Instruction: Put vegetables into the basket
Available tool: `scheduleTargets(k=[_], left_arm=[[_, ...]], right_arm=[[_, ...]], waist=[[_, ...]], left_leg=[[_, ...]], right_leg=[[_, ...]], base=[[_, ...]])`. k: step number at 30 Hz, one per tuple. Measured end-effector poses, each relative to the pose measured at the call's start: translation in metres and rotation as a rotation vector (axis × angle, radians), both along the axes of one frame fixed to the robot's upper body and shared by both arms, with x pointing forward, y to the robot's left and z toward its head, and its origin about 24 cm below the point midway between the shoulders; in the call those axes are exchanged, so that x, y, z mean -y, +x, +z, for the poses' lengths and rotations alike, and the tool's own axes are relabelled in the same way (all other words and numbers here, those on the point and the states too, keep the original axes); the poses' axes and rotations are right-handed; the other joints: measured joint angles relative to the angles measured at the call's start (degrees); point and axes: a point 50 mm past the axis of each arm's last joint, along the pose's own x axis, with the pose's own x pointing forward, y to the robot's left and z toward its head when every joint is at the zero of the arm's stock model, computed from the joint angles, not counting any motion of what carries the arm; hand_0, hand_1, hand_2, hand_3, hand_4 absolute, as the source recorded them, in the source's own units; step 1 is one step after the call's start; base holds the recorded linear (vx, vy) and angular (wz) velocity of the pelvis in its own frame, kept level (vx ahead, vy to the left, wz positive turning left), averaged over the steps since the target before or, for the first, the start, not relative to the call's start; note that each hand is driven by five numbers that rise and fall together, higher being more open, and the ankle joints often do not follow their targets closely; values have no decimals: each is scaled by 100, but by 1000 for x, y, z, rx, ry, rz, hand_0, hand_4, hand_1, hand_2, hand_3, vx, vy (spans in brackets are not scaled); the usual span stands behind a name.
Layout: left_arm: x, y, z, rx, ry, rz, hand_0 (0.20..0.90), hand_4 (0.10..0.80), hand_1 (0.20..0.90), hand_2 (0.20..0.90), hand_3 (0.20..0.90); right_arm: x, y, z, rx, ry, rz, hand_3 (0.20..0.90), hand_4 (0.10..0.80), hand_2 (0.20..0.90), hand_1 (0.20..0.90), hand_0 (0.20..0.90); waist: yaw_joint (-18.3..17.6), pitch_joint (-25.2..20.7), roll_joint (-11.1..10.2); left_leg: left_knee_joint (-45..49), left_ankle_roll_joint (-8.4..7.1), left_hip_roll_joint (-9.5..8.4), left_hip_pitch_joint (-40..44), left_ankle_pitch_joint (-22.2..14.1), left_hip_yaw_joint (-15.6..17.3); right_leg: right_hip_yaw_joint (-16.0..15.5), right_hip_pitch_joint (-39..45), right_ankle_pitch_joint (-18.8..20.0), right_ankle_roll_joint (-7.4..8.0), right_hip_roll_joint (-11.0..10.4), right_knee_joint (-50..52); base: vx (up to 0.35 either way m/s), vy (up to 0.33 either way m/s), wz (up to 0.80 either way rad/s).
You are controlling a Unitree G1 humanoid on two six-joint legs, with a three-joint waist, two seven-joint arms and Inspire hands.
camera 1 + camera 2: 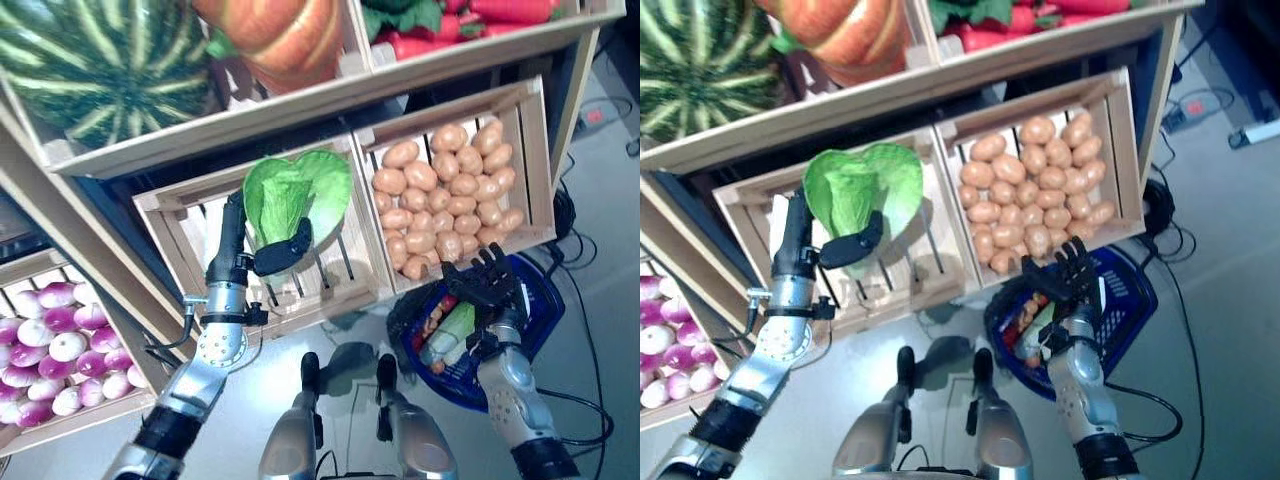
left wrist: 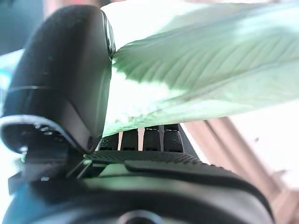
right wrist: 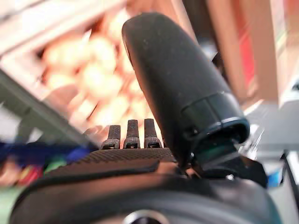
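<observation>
Left eye view: the left hand (image 1: pixel 262 255) pinches a pale green leafy cabbage (image 1: pixel 296 195) between thumb and fingers, over a slatted wooden crate (image 1: pixel 190 235). Right eye view: the right hand (image 1: pixel 1065 275), fingers spread, hovers above a dark blue plastic basket (image 1: pixel 1135 300) containing vegetables. Left wrist view: thumb (image 2: pixel 65 79) presses the leaf.

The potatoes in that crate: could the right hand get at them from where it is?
Probably yes: the right hand hovers open over the blue basket, just beside the potatoes, with nothing between.
</observation>
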Motion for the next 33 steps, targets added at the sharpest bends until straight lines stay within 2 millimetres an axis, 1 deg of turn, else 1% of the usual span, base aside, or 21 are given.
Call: scheduleTargets(k=[3, 4, 6, 8, 10, 12, 14, 18, 21, 24, 27, 33], left_arm=[[13, -4, 0, -34, -143, -172, 300, 400, 300, 300, 300], [16, -5, 0, -37, -157, -196, 300, 400, 300, 300, 300], [23, -7, -1, -60, -223, -293, 300, 400, 300, 300, 300], [28, -9, 0, -88, -298, -390, 300, 400, 300, 300, 300], [31, -10, -1, -117, -357, -461, 300, 400, 300, 300, 300], [32, -9, -3, -136, -373, -478, 300, 400, 300, 300, 300], [31, -10, -5, -167, -361, -493, 300, 400, 300, 300, 300], [28, -13, -11, -198, -338, -512, 300, 400, 300, 300, 300], [26, -14, -14, -231, -312, -518, 300, 400, 300, 300, 300], [24, -15, -15, -245, -294, -529, 300, 400, 300, 300, 300], [25, -15, -18, -267, -289, -538, 300, 400, 300, 300, 300], [25, -17, -19, -274, -271, -568, 300, 400, 300, 300, 300]], right_arm=[[-8, -3, 6, 55, -26, 159, 900, 800, 900, 900, 900], [-8, -3, 6, 59, -30, 174, 900, 800, 900, 900, 900], [-7, -8, 4, 54, -47, 242, 900, 800, 900, 900, 900], [-7, -12, 3, 41, -87, 340, 900, 800, 900, 900, 900], [-12, -16, 3, 42, -112, 441, 900, 800, 900, 900, 900], [-14, -17, 1, 30, -119, 493, 900, 800, 900, 900, 900], [-11, -20, -1, 0, -136, 563, 900, 800, 900, 900, 900], [-13, -25, -9, -73, -75, 686, 900, 800, 900, 900, 900], [-19, -30, -15, -118, -67, 786, 900, 800, 900, 900, 900], [-22, -34, -19, -151, -24, 825, 900, 800, 900, 900, 900], [-21, -36, -21, -173, -21, 846, 900, 800, 900, 900, 900], [-19, -39, -22, -198, -19, 892, 900, 800, 900, 900, 900]], waist=[[30, -344, -4], [32, -372, -3], [74, -592, -2], [97, -683, 1], [88, -846, 5], [88, -949, 14], [98, -1066, 26], [126, -1240, 25], [146, -1356, 27], [185, -1465, 31], [212, -1589, 29], [235, -1680, 65]], left_leg=[[-2, -9, 3, 58, -26, -2], [-3, -10, 2, 98, -30, -1], [-4, -8, -1, 168, -70, 2], [-5, -9, -7, 297, -84, -6], [-6, -8, -3, 319, -95, -18], [-7, -7, -2, 324, -95, -27], [-8, -6, -8, 343, -95, -78], [-42, -19, -10, 410, -123, -130], [-43, -18, -11, 446, -123, -144], [-43, -15, -15, 453, -123, -155], [-43, 1, -21, 454, -114, -157], [-44, 4, -21, 498, -112, -160]], right_leg=[[-76, 146, 3, 4, 7, -120], [-80, 198, 4, 4, 10, -132], [-99, 314, 5, 8, 13, -212], [-112, 452, -5, 9, 9, -217], [-124, 482, -14, 10, 11, -217], [-126, 490, -12, 11, 10, -217], [-145, 528, -12, 12, 5, -217], [-229, 627, -19, 9, -4, -218], [-238, 676, -24, 9, -2, -218], [-244, 687, -25, 11, -5, -218], [-256, 692, -31, 17, -11, -218], [-258, 735, -33, 17, -10, -218]], base=[[120, -33, 9], [83, -20, 11], [109, -13, 4], [88, -4, 3], [58, -4, 1], [55, -9, 1], [61, -6, 7], [71, 1, 7], [45, -2, 5], [15, 1, 0], [0, 0, 0], [0, 0, 0]])
